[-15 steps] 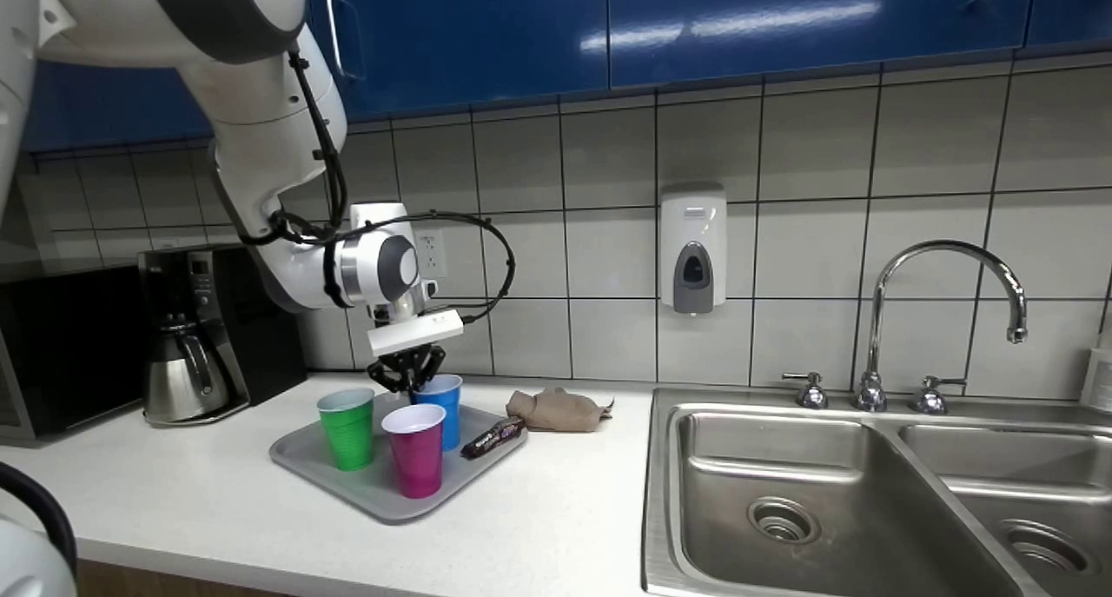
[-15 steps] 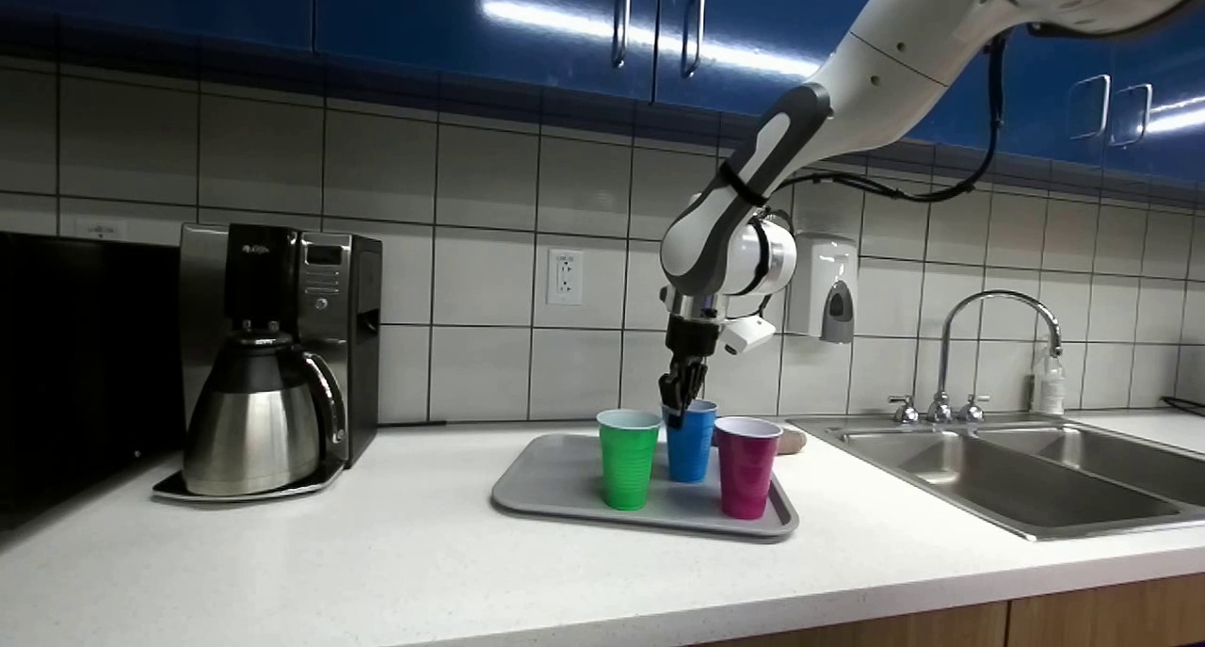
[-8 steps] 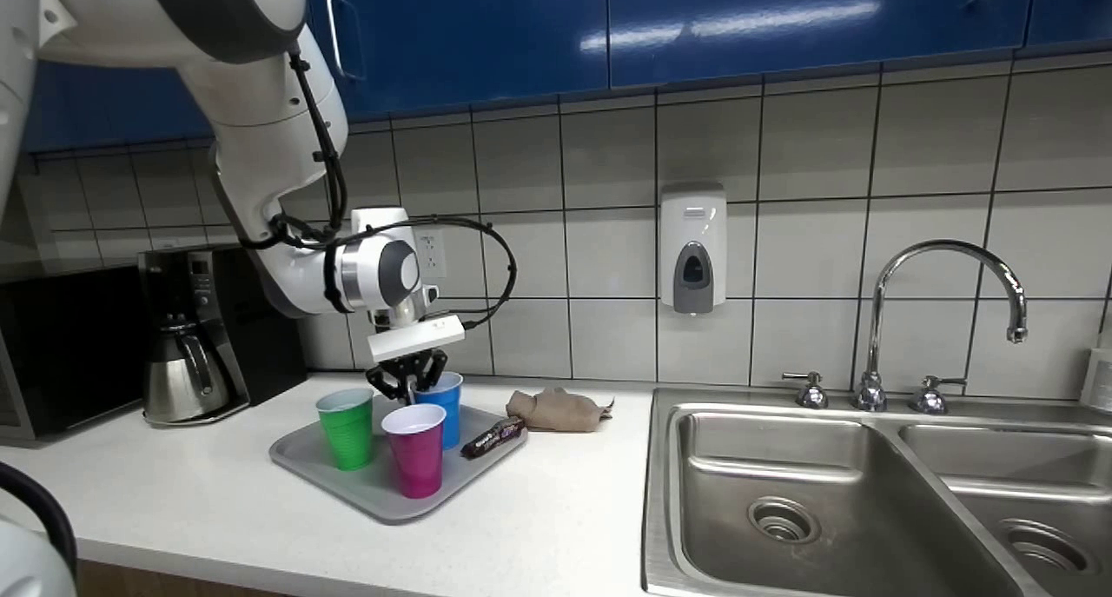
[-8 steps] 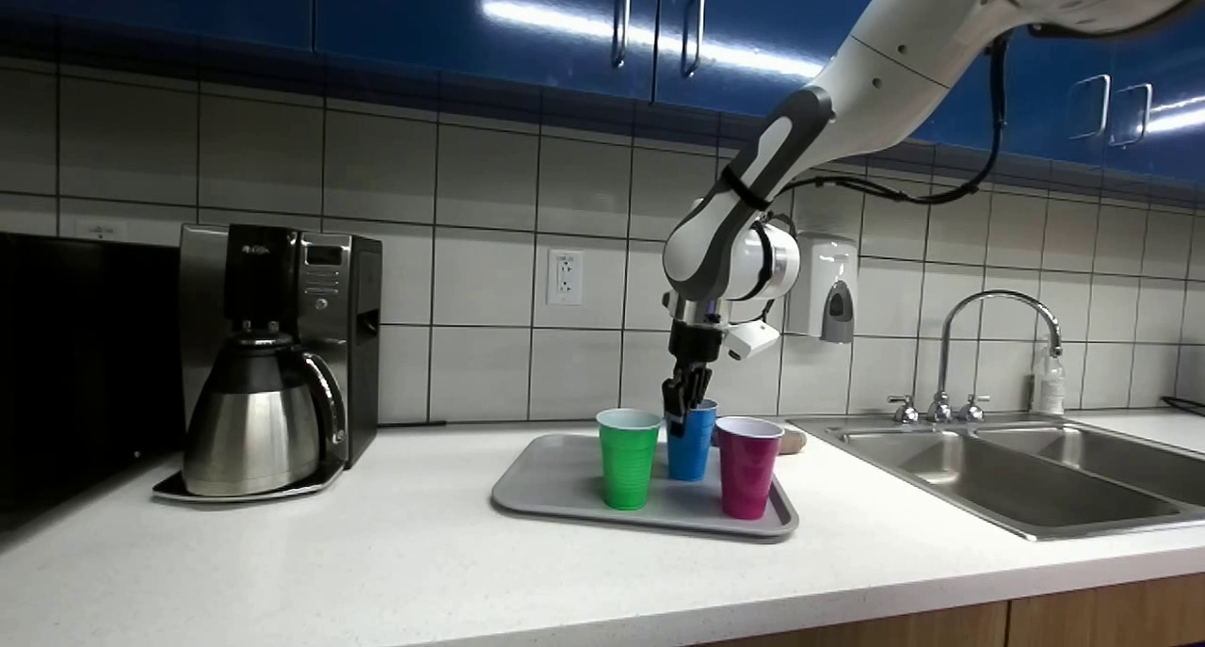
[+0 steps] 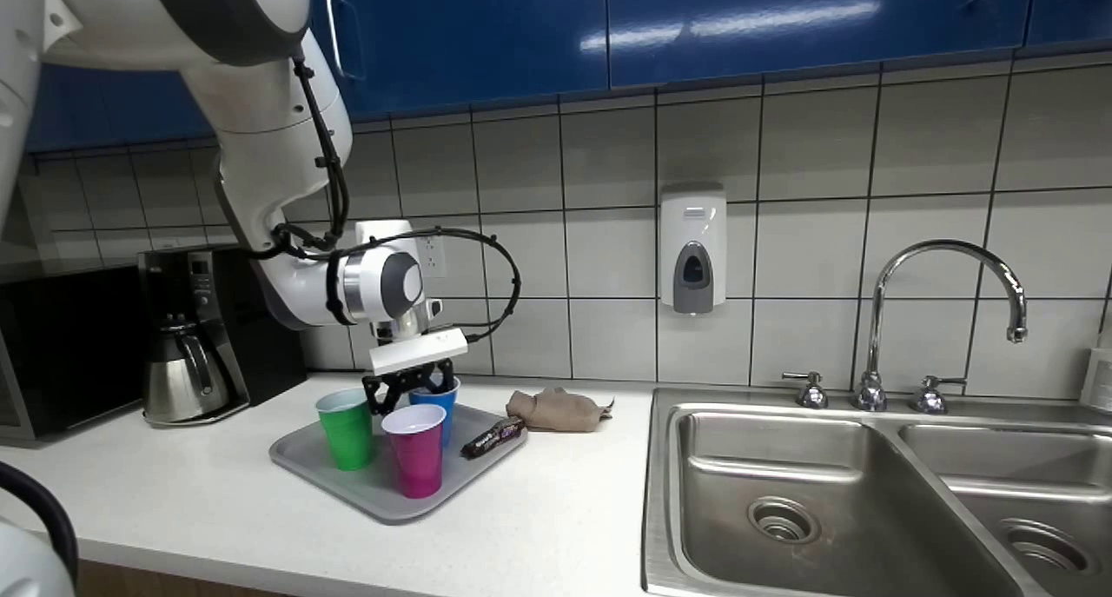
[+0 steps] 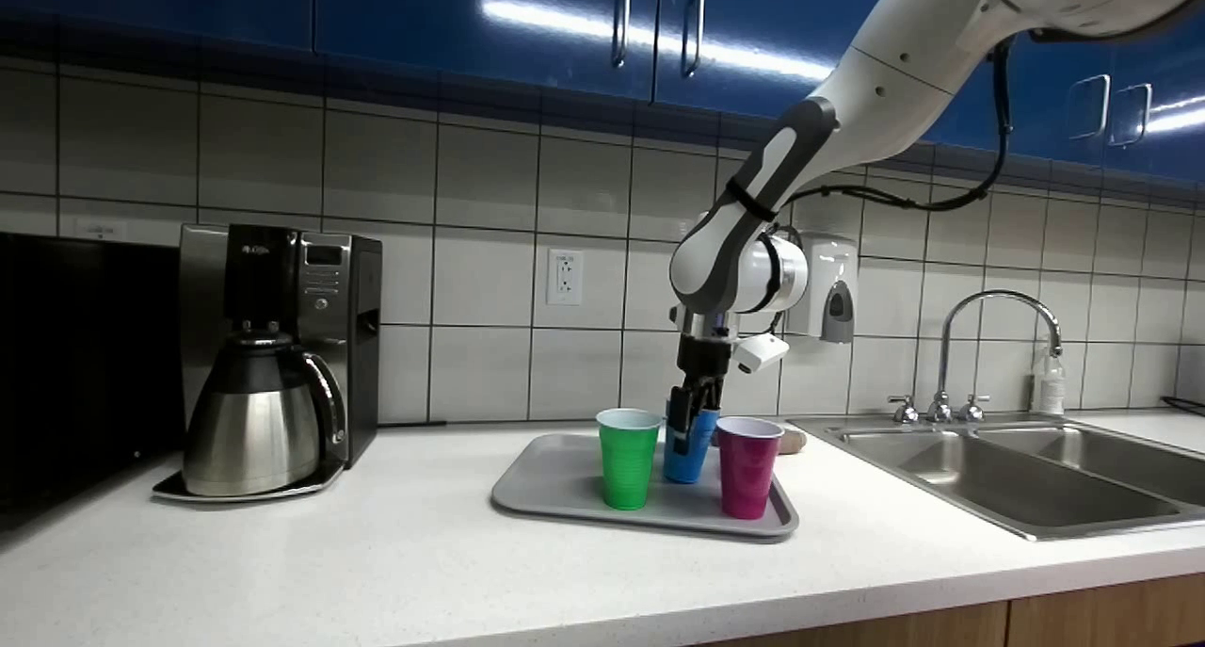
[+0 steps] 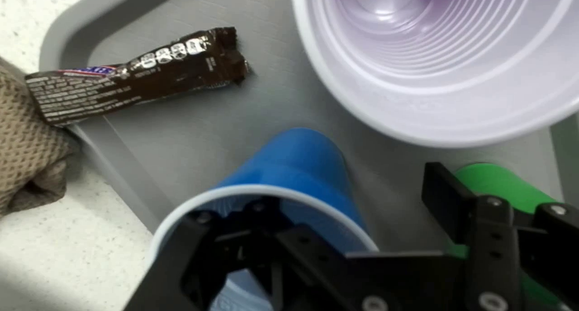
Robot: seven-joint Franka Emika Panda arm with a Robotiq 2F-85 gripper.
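Note:
My gripper (image 7: 353, 198) stands open above the grey tray (image 6: 555, 482), low among three plastic cups. One of its fingers is inside the mouth of the blue cup (image 7: 298, 166), its tip partly hidden. The opposite finger pad (image 7: 445, 200) is outside that cup, in front of the green cup (image 7: 502, 184). The blue cup's near wall lies between the fingers without being gripped, and the cup looks slightly tilted. A magenta cup with a white inside (image 7: 429, 66) stands upright nearby. In an exterior view, my gripper (image 5: 413, 390) partly covers the blue cup.
A brown-wrapped candy bar (image 7: 144, 75) lies at the tray's edge, beside a crumpled tan cloth (image 5: 560, 410). A coffee maker (image 6: 273, 364) stands to one side, a steel sink (image 5: 782, 475) to the other. A soap dispenser (image 5: 693, 249) hangs on the wall.
My gripper has come down and its fingers have spread from shut to open, one entering the blue cup. That cup has shifted and leaned a little. The green and magenta cups have stayed put.

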